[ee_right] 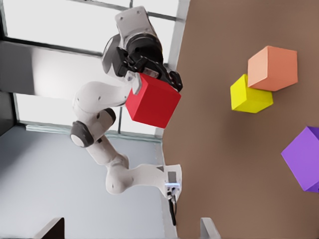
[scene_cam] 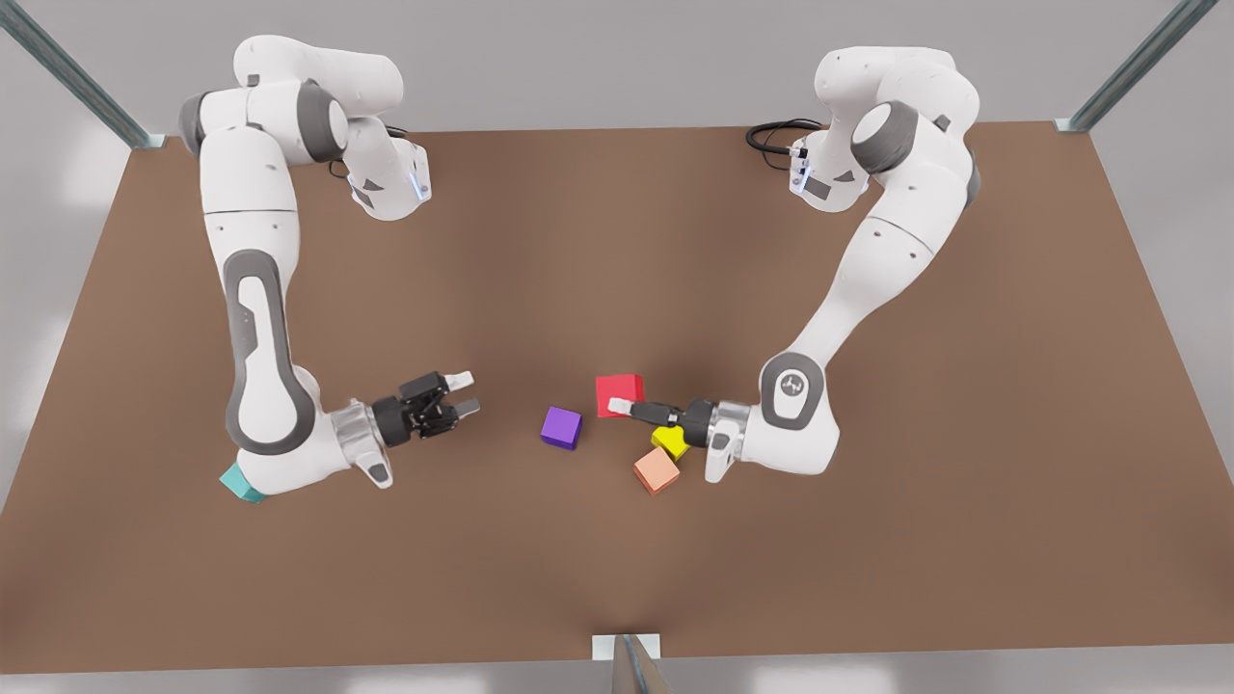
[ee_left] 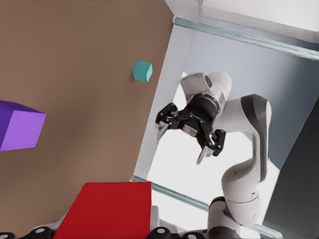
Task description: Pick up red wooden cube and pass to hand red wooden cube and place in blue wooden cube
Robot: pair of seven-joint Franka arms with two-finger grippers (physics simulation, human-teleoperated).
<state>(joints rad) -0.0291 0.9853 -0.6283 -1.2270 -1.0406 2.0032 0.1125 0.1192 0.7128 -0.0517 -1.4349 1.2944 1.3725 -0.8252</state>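
Observation:
The red wooden cube [scene_cam: 618,393] [ee_left: 107,209] [ee_right: 152,101] is held off the table near the middle, with my left gripper [scene_cam: 622,406] shut on it; this is the arm on the front view's right. My right gripper [scene_cam: 466,393] [ee_left: 180,147], on the front view's left, lies level and faces the cube with its fingers open and nothing between them. A gap with the purple cube below it separates the two grippers. The blue wooden cube [scene_cam: 241,482] [ee_left: 142,70], teal, sits on the table by the right arm's wrist, partly hidden behind it in the front view.
A purple cube [scene_cam: 561,427] [ee_right: 304,158] lies on the brown table [scene_cam: 868,540] between the grippers. A yellow cube [scene_cam: 669,441] [ee_right: 250,94] and a salmon-orange cube [scene_cam: 657,469] [ee_right: 273,68] touch each other just under the left gripper's wrist.

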